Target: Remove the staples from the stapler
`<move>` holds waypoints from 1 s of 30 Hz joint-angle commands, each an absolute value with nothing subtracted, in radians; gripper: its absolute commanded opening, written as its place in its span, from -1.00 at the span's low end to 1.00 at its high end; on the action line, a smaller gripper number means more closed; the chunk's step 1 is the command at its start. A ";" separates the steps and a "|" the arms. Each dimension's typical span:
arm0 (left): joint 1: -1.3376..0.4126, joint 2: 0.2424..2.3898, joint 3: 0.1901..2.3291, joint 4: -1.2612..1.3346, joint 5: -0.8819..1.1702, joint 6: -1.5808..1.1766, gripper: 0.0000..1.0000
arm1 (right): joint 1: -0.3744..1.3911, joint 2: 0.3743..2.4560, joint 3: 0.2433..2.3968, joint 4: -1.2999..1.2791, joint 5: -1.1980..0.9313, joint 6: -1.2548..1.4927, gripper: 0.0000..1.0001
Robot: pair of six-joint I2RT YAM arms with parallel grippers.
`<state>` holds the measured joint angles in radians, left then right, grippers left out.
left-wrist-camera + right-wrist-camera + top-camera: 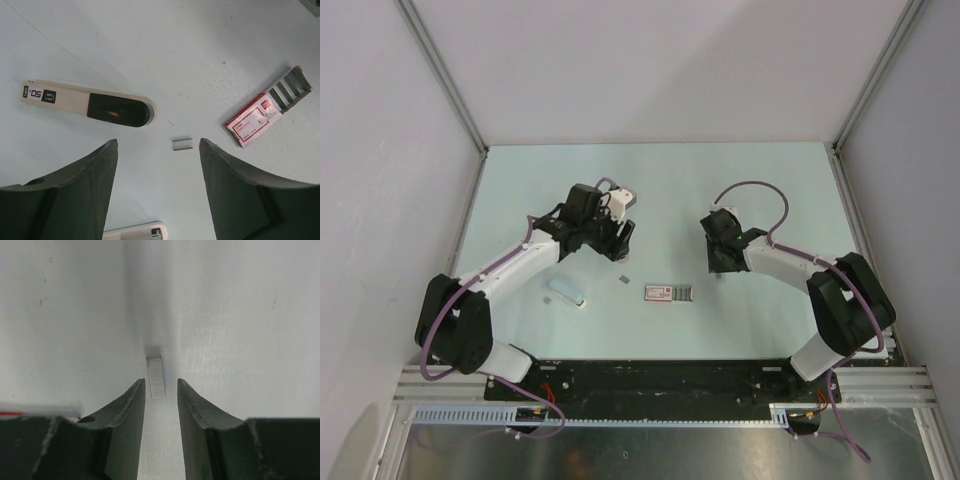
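Note:
The stapler (566, 293) is a cream bar with a black end, lying left of centre; the left wrist view shows it at upper left (87, 104). One short grey strip of staples (622, 281) lies on the table, just ahead of my left gripper (159, 145) between its wide-open fingertips (181, 144). My left gripper (620, 243) hovers above it, empty. A second strip of staples (156, 376) lies with its near end between the tips of my right gripper (161, 382), which is narrowly open and not touching it. My right gripper (718, 265) is low over the table.
A pink-and-white staple box (668, 293) with its grey tray slid out lies at centre, also in the left wrist view (257, 120). A white piece with a metal bit (135, 232) shows at the left wrist view's bottom edge. Grey walls enclose the table (760, 180).

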<state>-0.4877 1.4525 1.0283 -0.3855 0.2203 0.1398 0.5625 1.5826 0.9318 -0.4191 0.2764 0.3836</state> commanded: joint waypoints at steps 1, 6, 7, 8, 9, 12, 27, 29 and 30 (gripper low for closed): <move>-0.489 1.420 1.024 -0.380 0.235 0.175 0.43 | 0.560 1.604 0.959 -0.406 0.283 0.370 -0.27; -0.489 1.428 1.023 -0.380 0.232 0.182 0.42 | 0.555 1.626 0.959 -0.397 0.275 0.367 -0.27; -0.489 1.428 1.022 -0.380 0.232 0.181 0.42 | 0.553 1.630 0.959 -0.396 0.273 0.367 -0.27; -0.489 1.428 1.022 -0.379 0.233 0.183 0.43 | 0.551 1.634 0.959 -0.394 0.271 0.365 -0.27; -0.489 1.427 1.022 -0.380 0.232 0.183 0.43 | 0.549 1.638 0.959 -0.392 0.270 0.364 -0.27; -0.489 1.424 1.022 -0.380 0.229 0.184 0.43 | 0.543 1.646 0.959 -0.388 0.265 0.363 -0.26; -0.488 1.424 1.023 -0.380 0.216 0.192 0.42 | 0.541 1.681 0.953 -0.376 0.247 0.384 -0.44; -0.489 1.428 1.023 -0.380 0.212 0.198 0.43 | 0.546 1.682 0.953 -0.379 0.246 0.390 -0.52; -0.488 1.433 1.023 -0.380 0.213 0.200 0.43 | 0.550 1.682 0.953 -0.381 0.247 0.393 -0.55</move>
<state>-0.4877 1.4525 1.0279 -0.3855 0.2131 0.1505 0.5453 1.6623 0.9360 -0.3828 0.2451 0.3756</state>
